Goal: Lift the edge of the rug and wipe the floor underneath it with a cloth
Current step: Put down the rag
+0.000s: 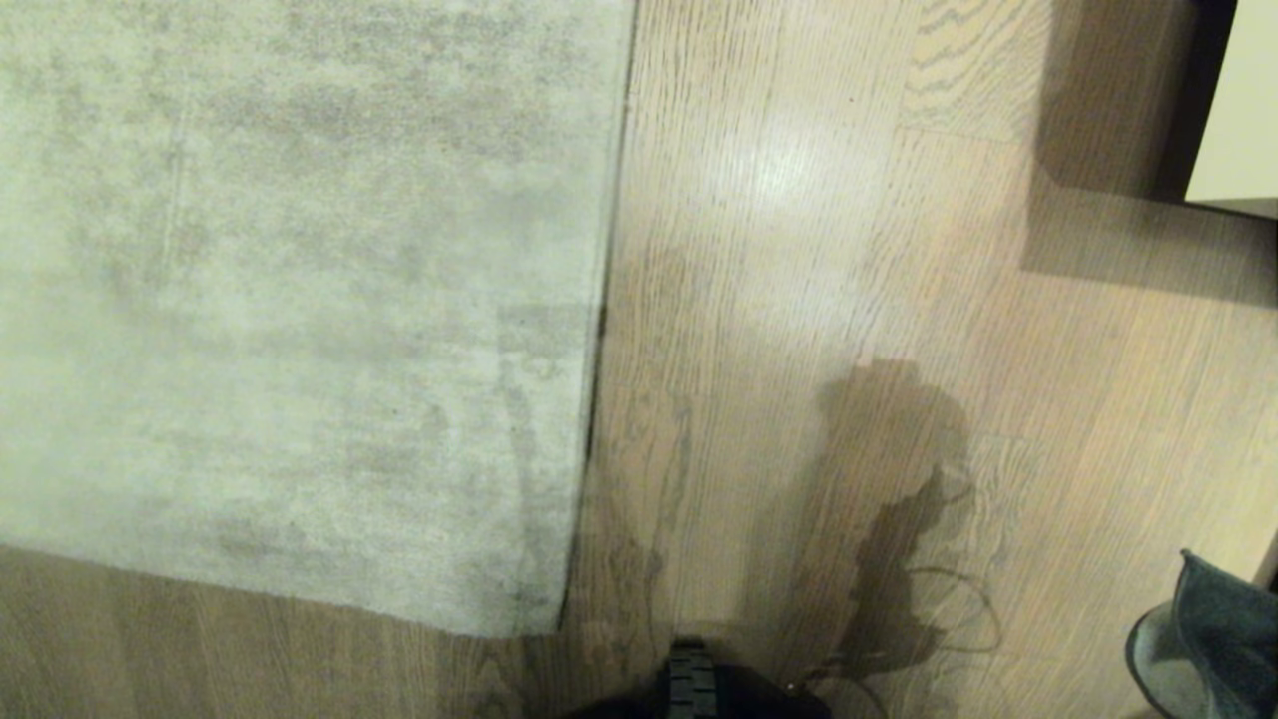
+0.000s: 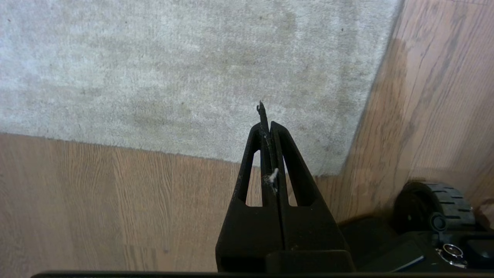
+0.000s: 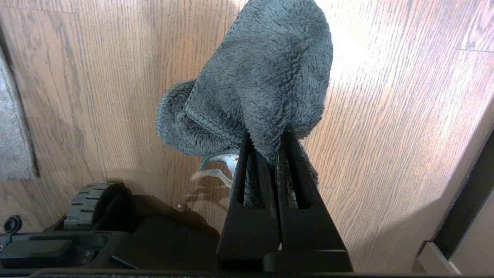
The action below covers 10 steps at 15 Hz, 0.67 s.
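Note:
The pale grey rug (image 1: 300, 300) lies flat on the wood floor (image 1: 849, 350), filling the left of the head view, its straight right edge and near corner (image 1: 559, 624) in sight. My left gripper (image 2: 267, 125) hangs shut and empty above the rug's (image 2: 185, 69) near corner. The dark grey-green fluffy cloth (image 3: 254, 81) is pinched in my right gripper (image 3: 265, 144), which is shut on it above bare floor (image 3: 386, 116), to the right of the rug (image 3: 11, 139). In the head view only a fold of the cloth (image 1: 1213, 639) shows at the bottom right corner.
A pale piece of furniture (image 1: 1238, 110) stands at the far right, casting a dark shadow on the planks. My base and a ridged black wheel (image 1: 691, 679) sit at the bottom middle, close to the rug's corner. A furniture edge (image 3: 467, 200) runs beside the right gripper.

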Motion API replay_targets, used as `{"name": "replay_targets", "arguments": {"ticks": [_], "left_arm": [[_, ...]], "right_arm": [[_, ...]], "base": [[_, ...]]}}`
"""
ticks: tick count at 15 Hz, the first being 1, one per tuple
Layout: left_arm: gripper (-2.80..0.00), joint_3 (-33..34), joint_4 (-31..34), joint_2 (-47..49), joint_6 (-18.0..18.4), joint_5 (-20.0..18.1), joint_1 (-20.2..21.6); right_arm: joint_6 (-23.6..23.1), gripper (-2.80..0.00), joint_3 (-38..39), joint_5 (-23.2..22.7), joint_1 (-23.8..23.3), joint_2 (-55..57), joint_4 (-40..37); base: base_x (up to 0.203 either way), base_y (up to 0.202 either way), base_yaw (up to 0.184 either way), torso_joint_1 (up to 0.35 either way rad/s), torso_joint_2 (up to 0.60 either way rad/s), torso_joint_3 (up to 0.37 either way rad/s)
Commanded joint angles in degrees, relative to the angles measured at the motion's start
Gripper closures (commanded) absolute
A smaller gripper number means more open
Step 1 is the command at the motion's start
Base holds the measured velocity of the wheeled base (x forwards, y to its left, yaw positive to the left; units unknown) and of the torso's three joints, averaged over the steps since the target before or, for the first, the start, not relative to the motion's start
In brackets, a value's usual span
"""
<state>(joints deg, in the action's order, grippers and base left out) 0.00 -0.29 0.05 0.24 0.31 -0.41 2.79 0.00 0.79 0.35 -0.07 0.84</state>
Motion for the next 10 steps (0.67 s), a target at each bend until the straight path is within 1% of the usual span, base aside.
{"name": "replay_targets", "arguments": {"ticks": [1,6,7,8,10], "left_arm": [[0.00,0.00,-0.06,0.04,0.02,0.04,-0.02],[0.00,0.00,-0.06,0.04,0.02,0.04,-0.02],[0.00,0.00,0.00,0.04,0.02,0.04,-0.02],[0.00,0.00,-0.04,0.04,0.02,0.04,-0.02],[0.00,0.00,-0.06,0.04,0.02,0.04,-0.02]], "right_arm": [[0.02,0.00,0.00,0.00,0.00,0.07,0.04],[0.03,0.00,0.00,0.00,0.01,0.07,0.04],[0.70,0.00,0.00,0.33,0.09,0.16,0.04],[2.58,0.00,0.00,1.79,0.07,0.14,0.22],[3.01,0.00,0.00,2.46,0.00,0.07,0.30]], "base": [[0.000,0.000,0.000,0.000,0.00,0.000],[0.000,0.000,0.000,0.000,0.00,0.000],[0.000,0.000,0.000,0.000,0.00,0.000],[0.000,0.000,0.000,0.000,0.00,0.000],[0.000,0.000,0.000,0.000,0.00,0.000]]}}
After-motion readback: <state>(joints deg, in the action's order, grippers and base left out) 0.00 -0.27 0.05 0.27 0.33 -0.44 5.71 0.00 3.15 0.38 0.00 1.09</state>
